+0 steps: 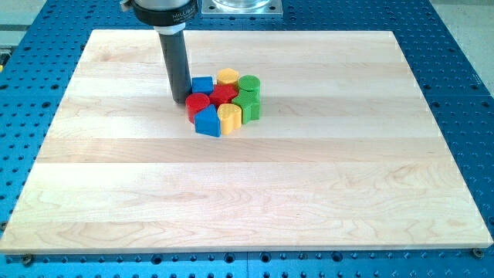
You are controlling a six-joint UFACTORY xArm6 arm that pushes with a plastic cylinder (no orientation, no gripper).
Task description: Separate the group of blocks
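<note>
My tip [179, 100] rests on wooden surface [231, 193], just left of block cluster, beside blue cube [202, 84] and red cylinder [197, 104]. No fingers on rod, nothing grasped. Cluster packed tight: blue block [207, 121], red block [225, 94], yellow blocks [228, 76] [230, 117], green blocks [249, 83] [248, 104] at right.

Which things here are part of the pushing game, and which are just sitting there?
Part of the job:
my tip, just at the view's left of the cluster
blue cube
yellow block
green cylinder
red cylinder
red block
blue block
yellow heart block
green block

Just there:
wooden board
blue perforated table
</note>
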